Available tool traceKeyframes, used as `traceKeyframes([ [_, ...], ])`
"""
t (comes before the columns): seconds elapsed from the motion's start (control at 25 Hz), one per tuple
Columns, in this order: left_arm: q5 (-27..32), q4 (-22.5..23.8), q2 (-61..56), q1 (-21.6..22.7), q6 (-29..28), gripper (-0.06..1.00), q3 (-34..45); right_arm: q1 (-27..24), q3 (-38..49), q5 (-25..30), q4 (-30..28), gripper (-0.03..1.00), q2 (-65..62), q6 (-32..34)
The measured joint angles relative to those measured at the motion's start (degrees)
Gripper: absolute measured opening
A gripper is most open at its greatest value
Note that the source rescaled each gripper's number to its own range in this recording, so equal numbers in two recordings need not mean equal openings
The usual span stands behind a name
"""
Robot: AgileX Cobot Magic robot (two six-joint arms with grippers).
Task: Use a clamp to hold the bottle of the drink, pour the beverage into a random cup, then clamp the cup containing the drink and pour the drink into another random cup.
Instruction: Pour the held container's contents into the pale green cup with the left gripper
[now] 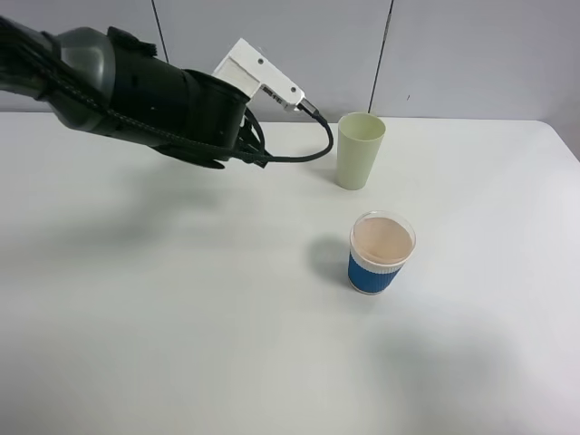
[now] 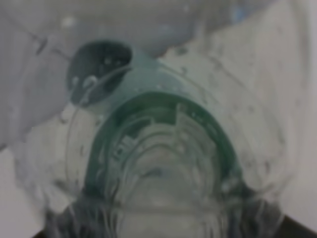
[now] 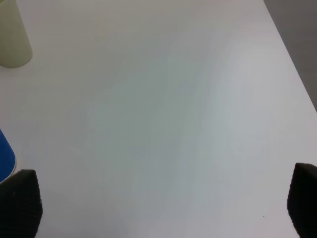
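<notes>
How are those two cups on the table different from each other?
The pale green cup is taller and slimmer; the blue-sleeved cup is shorter and wider. The pale green cup is plain; the blue-sleeved cup has a white rim and beige inside. Both stand upright on the white table, apart.

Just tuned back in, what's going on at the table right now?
The left arm reaches in over the far left of the table; the left gripper, hidden under it in the high view, is shut on the clear bottle, which fills its wrist view. The pale yellow-green cup and the blue-sleeved paper cup stand upright and apart. The right gripper is open over bare table, holding nothing. The arm ends short of both cups, so no pour seems under way.
</notes>
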Motion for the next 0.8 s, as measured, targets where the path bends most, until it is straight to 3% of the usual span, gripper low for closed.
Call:
traceKeyframes([
  [0.36,-8.94,-0.36,7.65,-2.22,7.69,0.0,-9.43,0.0,0.0,0.0,0.0,1.0,0.0,0.0],
  [0.6,-12.61,-0.55,11.17,-2.67,10.83,0.0,-14.79,0.0,0.0,0.0,0.0,1.0,0.0,0.0],
  [0.8,-14.27,-0.67,13.88,-2.91,17.35,0.0,-19.82,0.0,0.0,0.0,0.0,1.0,0.0,0.0],
])
